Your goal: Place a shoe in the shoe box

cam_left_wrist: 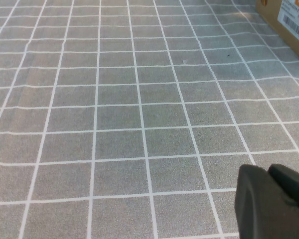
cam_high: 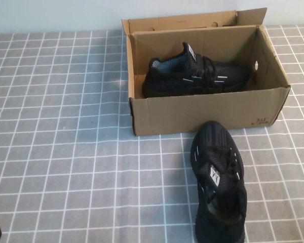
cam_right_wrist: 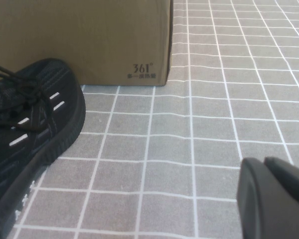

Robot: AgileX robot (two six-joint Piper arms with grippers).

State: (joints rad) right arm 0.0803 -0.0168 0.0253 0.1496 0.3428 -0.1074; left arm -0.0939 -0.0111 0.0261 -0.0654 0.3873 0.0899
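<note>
The black knit-mesh sneaker (cam_high: 219, 183) lies on the grey checked tablecloth (cam_high: 66, 152) just before the brown cardboard shoe box (cam_high: 207, 109), which already holds its twin (cam_high: 197, 76), long axis toward the box. The right gripper (cam_right_wrist: 276, 199), beside it, is nearer, apparently closed and empty. The left gripper (cam_left_wrist: 271, 204), well apart, looks likewise.

Grey tablecloth (cam_high: 66, 152), white grid lines, covers table.

Even, soft overhead light; the shoe box (cam_high: 207, 109) casts a faint shadow on the counter (cam_high: 66, 152). Both wrist views blur their near tool edges; black shoes lose detail.
</note>
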